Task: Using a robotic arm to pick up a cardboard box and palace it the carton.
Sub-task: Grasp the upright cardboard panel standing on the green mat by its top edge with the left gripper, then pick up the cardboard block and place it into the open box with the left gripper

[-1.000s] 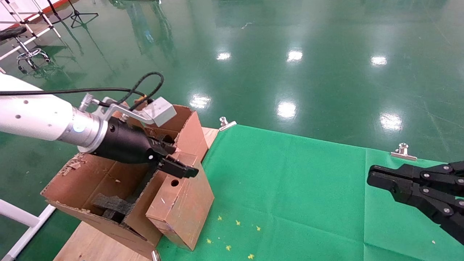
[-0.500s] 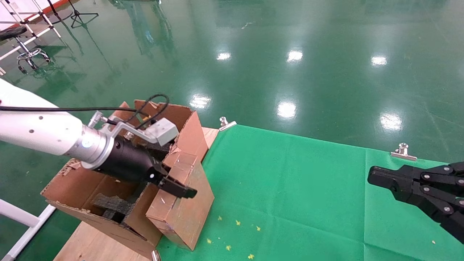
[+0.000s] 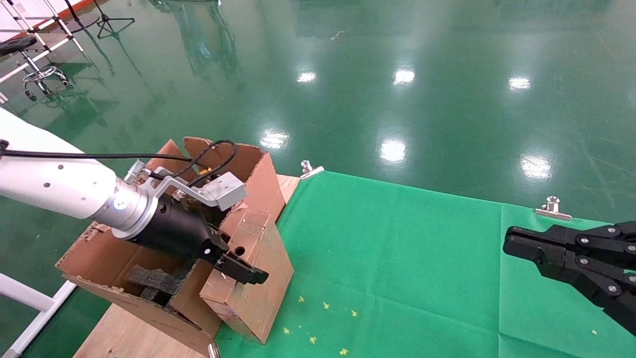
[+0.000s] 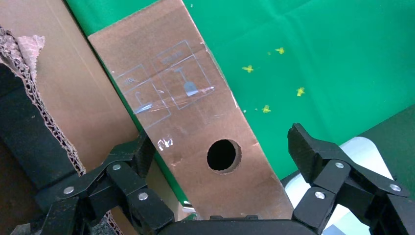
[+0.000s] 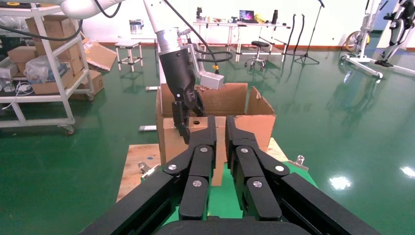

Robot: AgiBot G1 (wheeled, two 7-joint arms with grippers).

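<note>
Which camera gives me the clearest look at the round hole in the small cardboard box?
Left wrist view: the cardboard box fills it, hole facing the camera. Head view shows the hole small beside the left gripper. Right wrist view shows it far off.

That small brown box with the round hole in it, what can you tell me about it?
The small box is slim, rectangular, brown cardboard, scuffed, with clear tape and faint printed symbols on its face above a round hole. It stands upright on the green cloth, just beside the big carton. The left gripper straddles it with fingers open on either side, not yet closed on it.
</note>
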